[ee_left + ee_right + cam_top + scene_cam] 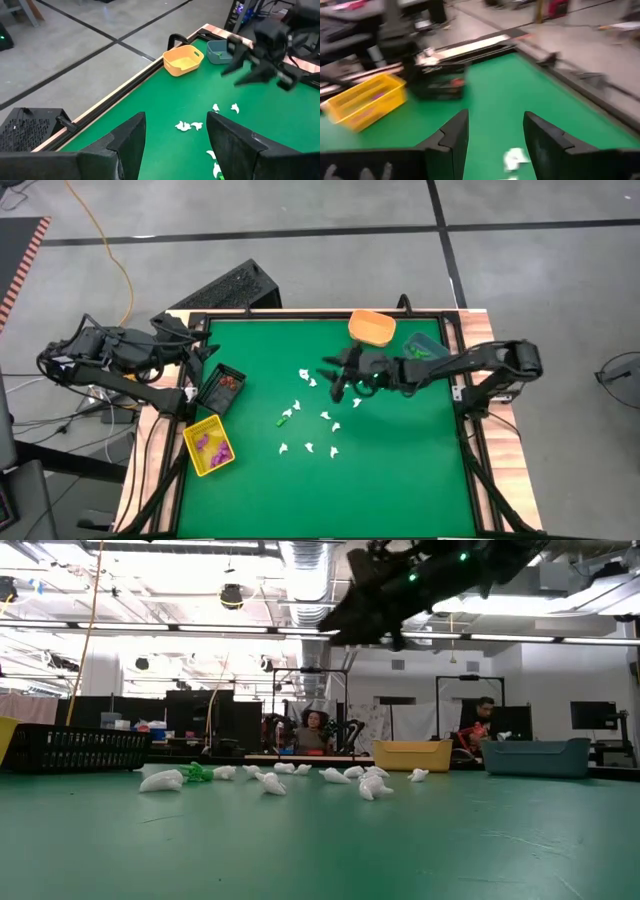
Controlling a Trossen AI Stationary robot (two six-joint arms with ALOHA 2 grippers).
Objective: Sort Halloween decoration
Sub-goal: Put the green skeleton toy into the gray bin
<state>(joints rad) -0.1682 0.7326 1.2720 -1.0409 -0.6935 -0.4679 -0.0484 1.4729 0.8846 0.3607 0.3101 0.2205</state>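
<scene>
Your open, empty right pincer (345,387) hangs above white trinkets (310,420) scattered mid-bench, so descending at 6 o'clock may nudge neighbours aside; the left pincer (205,350) waits open at 9.

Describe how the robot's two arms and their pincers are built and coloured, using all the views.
Both arms are dark, near-black, made of jointed segments. The left pincer and right pincer each end in two broad, flat, angular black fingers. Small green lights glow on the right arm in the low view. Loose cables trail beside the left arm's base.
</scene>
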